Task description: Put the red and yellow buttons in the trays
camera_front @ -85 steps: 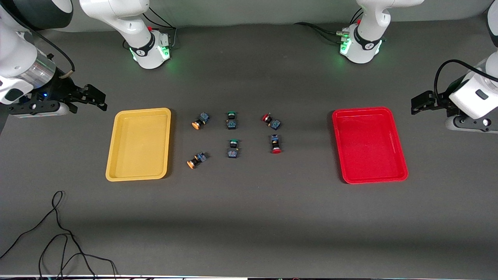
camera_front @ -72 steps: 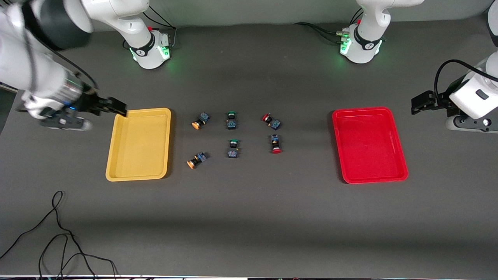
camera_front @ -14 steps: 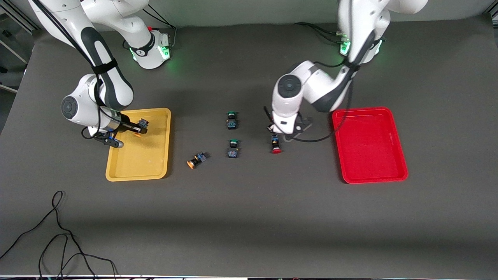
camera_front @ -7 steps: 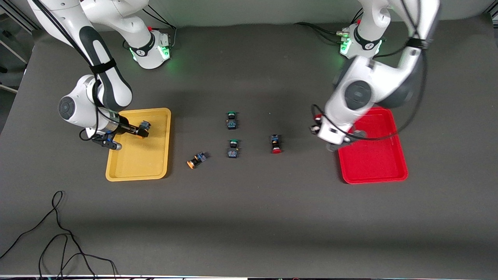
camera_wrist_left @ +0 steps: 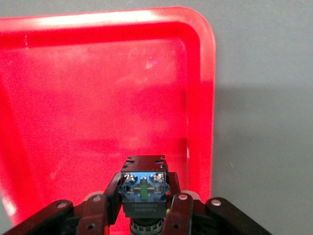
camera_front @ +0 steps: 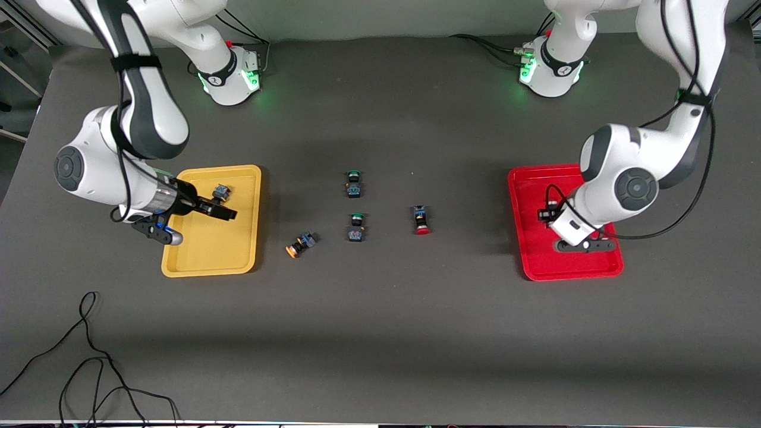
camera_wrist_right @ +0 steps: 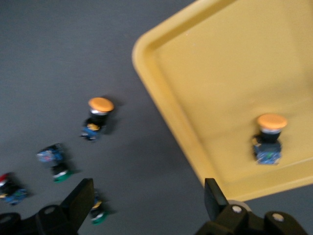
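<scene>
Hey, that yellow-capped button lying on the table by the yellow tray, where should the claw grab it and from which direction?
Probably from straight above, closing on the black-and-blue body of the yellow-capped button, not its round cap. It lies on its side, cap toward the yellow tray, so the body's flat sides offer the claw better purchase across its length. The right claw, open over the yellow tray, is nearest.

Left gripper (camera_wrist_left: 145,215) jaws clamped, right gripper (camera_wrist_right: 146,203) jaws spread

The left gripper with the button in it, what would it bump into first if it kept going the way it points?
Probably the red tray. The left gripper, shut on a button, points down over the tray's floor, with nothing else showing in between.
</scene>
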